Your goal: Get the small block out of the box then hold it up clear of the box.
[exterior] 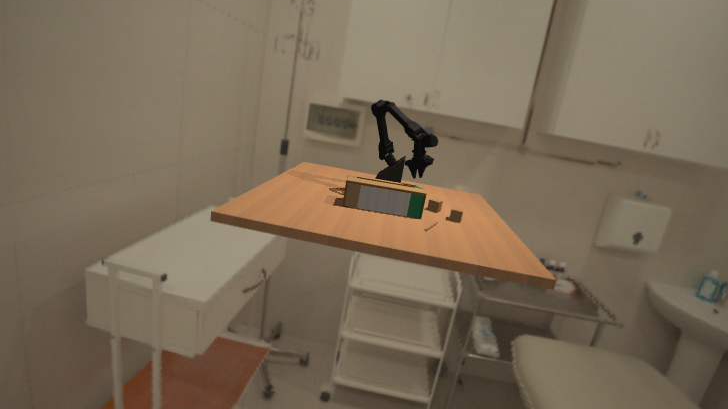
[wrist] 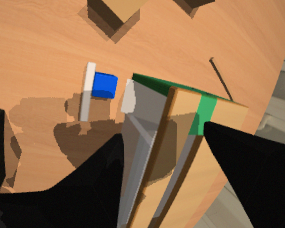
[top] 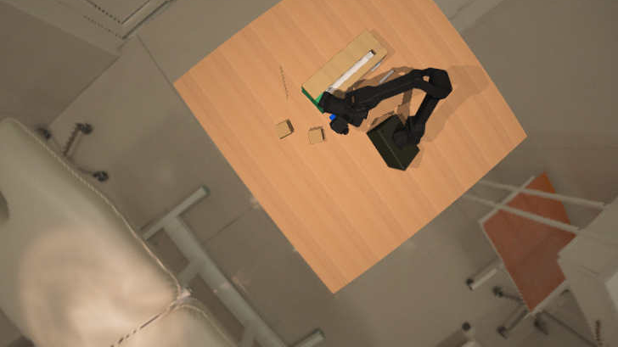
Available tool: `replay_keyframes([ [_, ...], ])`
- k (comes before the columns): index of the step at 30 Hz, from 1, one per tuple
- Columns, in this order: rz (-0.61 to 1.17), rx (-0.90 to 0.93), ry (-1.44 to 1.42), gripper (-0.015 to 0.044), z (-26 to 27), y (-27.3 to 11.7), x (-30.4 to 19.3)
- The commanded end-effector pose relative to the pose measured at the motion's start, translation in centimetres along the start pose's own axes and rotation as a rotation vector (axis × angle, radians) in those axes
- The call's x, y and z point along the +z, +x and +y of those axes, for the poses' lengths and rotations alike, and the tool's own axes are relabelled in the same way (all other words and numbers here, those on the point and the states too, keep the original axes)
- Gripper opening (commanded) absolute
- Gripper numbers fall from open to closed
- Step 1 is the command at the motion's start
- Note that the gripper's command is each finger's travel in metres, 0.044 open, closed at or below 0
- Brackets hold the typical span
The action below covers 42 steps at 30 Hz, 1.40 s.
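The small blue block (top: 332, 117) (wrist: 105, 85) lies on the table outside the box, beside a white bar (wrist: 87, 95) and off the green end (wrist: 205, 107) (exterior: 416, 205) of the box. The box (top: 341, 62) (exterior: 351, 195) (wrist: 230, 112) stands upright, with a grey slot along its top. My gripper (exterior: 417, 175) (wrist: 164, 133) is open and empty, pointing down above the table. In the wrist view its fingertips show over the box's green-end part, with the block up and left of them. In the top view the arm partly hides the block and the box's near corner.
Two wooden cubes (top: 283, 129) (top: 315, 135) (exterior: 455, 216) (exterior: 434, 205) stand beyond the green end. A thin stick (top: 283, 81) (exterior: 430, 226) (wrist: 221, 79) lies near them. A grey bar (top: 386, 75) lies beside the box under the arm. The dark arm base (top: 387, 147) is behind.
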<state>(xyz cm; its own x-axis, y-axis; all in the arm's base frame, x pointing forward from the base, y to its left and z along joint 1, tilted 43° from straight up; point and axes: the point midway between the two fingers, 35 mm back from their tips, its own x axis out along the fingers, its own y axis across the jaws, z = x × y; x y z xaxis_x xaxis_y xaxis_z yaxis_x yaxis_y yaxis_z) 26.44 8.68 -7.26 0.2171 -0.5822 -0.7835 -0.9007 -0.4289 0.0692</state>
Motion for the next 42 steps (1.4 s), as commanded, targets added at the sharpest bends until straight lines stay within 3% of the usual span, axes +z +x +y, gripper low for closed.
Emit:
replay_keyframes([
  [1, 0.118, -0.007, -0.921, 0.0285, 1.0, -0.2, 0.7],
  [7, 0.147, 0.007, -1.212, 0.0285, 1.2, -0.3, 0.9],
  [27, 0.147, 0.007, -1.216, 0.0285, 1.2, -0.3, 0.9],
  [35, 0.15, 0.01, -1.216, 0.0285, 3.7, 8.6, 1.3],
  [42, 0.15, 0.01, -1.216, 0.0285, 3.8, 8.8, 1.3],
])
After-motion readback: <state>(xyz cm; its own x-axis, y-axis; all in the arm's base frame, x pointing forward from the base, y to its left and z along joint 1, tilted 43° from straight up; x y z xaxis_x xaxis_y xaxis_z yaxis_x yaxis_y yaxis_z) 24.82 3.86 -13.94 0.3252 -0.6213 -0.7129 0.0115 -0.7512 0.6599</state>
